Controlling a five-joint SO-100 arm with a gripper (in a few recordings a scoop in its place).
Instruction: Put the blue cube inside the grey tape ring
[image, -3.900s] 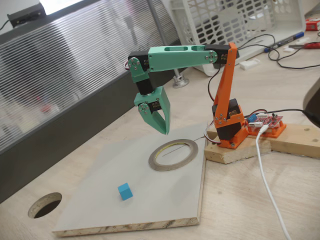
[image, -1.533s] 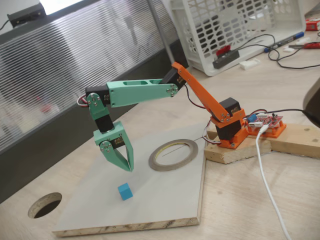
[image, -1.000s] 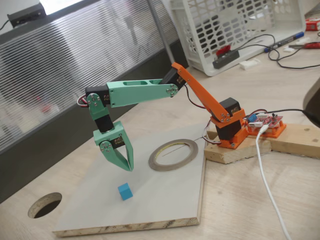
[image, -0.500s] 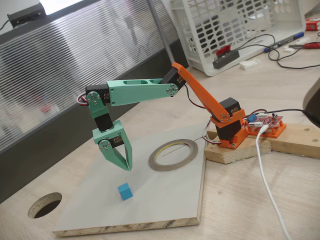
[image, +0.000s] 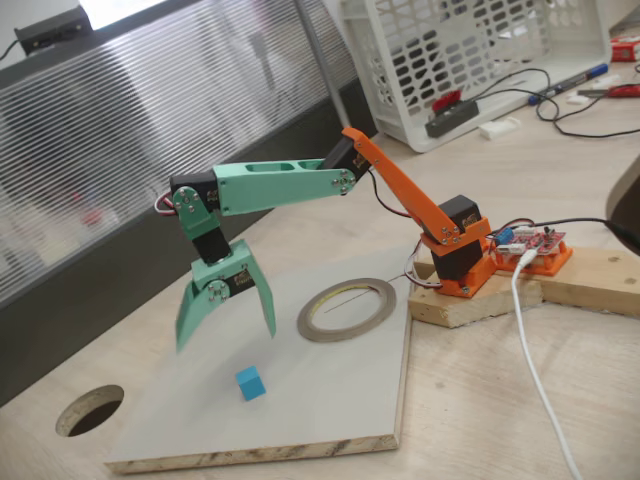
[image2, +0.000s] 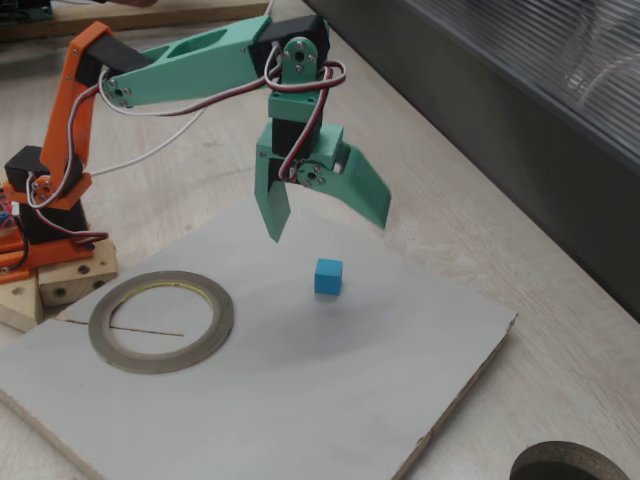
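Pincer (image: 226, 325) spread wide, hanging above grey board (image: 330, 400), near blue cube (image: 250, 383) but clear of it, likely readying descent; grey tape ring (image: 347, 308) lies flat, well apart, awaiting cube

White basket (image: 470, 50), grey board (image: 330, 400), round hole (image: 90, 410)
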